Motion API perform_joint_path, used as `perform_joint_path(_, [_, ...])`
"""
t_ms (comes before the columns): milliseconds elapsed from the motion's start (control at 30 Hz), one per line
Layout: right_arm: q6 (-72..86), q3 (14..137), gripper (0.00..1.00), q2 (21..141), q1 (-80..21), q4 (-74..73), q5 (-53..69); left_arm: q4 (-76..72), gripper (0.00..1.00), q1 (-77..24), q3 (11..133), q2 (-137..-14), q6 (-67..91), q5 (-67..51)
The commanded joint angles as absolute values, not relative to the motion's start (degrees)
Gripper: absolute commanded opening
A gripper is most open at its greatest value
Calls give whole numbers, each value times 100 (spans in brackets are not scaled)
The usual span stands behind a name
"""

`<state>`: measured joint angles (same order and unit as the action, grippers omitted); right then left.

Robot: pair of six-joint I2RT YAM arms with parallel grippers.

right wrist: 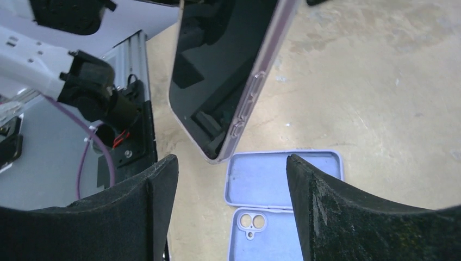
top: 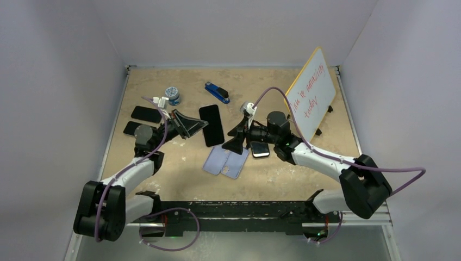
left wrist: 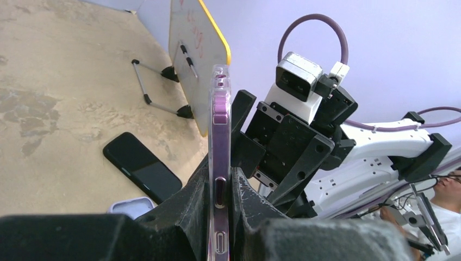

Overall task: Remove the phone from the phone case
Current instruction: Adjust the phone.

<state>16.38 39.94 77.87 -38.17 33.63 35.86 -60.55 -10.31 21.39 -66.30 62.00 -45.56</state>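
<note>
Over tan tabletop (top: 304, 174), cased phone (top: 211, 125) hangs screen-up, long axis running near-to-far.

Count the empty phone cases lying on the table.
2. Both are lavender and lie side by side in the middle of the table: the left case and the right case right beside it. The arms may hide others.
</note>
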Motion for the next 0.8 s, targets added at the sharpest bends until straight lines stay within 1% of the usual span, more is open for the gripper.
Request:
perform_joint_path(0, [1192, 4038, 72, 7674, -3791, 3790, 4355, -6017, 0, -1085, 2433, -6279, 6207, -4790])
perform_joint_path(400, [1192, 4411, 59, 8031, -3788, 4003, 5275, -5958, 0, -1222, 2616, -6161, 6322, -5073])
perform_joint_path(600, [1701, 4410, 53, 8239, -3790, 4741, 5532, -5969, 0, -1298, 2677, -6174, 6320, -5137])
perform_joint_path(767, [2110, 4565, 43, 8446, -3788, 5122, 5634, -5919, 0, -1335, 2685, -6226, 6266, -5177])
